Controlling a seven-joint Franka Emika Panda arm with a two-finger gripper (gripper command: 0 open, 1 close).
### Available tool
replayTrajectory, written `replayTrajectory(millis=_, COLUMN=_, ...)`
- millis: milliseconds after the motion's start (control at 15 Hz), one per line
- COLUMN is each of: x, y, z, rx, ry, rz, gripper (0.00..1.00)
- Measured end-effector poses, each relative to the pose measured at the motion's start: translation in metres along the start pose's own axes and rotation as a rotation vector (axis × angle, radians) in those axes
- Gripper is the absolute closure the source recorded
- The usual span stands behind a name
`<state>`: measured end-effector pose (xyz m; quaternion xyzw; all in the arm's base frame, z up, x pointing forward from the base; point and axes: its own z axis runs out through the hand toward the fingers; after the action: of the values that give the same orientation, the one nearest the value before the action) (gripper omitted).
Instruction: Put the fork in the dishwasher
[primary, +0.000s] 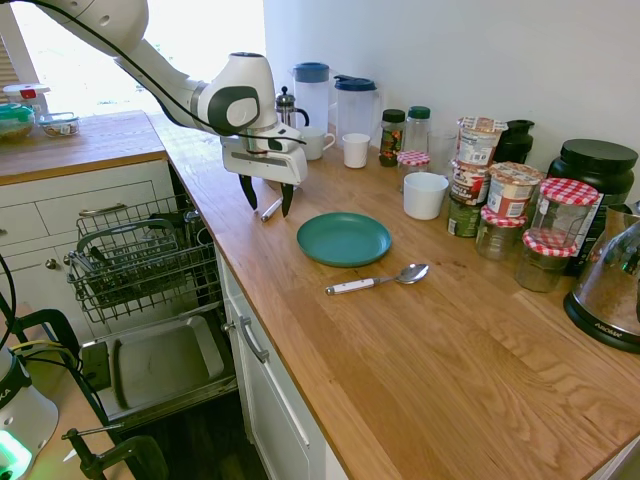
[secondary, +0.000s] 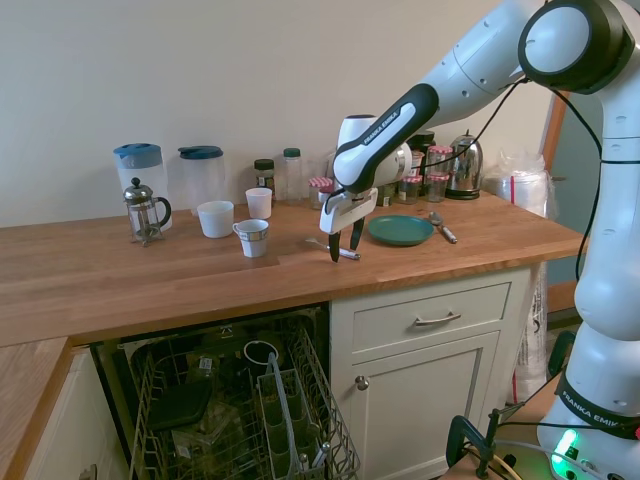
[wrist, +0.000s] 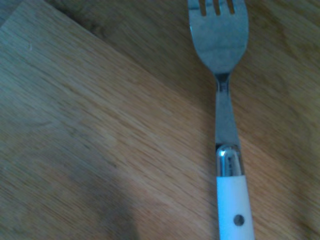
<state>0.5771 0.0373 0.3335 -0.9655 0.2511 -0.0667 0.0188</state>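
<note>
Clearly the gripper (primary: 268, 194), fingers spread and holding nothing, hangs over the white-handled fork (wrist: 223, 125) lying flat on the worktop just beside the teal plate (primary: 344, 238), so it should probably descend straight, straddle the handle crosswise and close before lifting toward the dishwasher (primary: 140, 262).

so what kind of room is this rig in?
A home kitchen: wooden countertop over white cabinets, an open dishwasher with its wire rack out, and a French press beside jugs and jars.
</note>
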Motion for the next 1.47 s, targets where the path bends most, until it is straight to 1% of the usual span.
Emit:
replayTrajectory(millis=533, x=0.003, y=0.003, z=0.001, rx=-0.013, ry=-0.018, rz=0.01, gripper=1.0)
replayTrajectory(millis=933, x=0.006, y=0.003, z=0.002, rx=-0.009, ry=-0.028, rz=0.023, gripper=1.0)
replayTrajectory(millis=1133, x=0.017, y=0.004, z=0.003, rx=-0.019, ry=-0.043, rz=0.041, gripper=1.0)
replayTrajectory(millis=1467, x=0.04, y=0.008, z=0.003, rx=-0.036, ry=-0.048, rz=0.077, gripper=1.0)
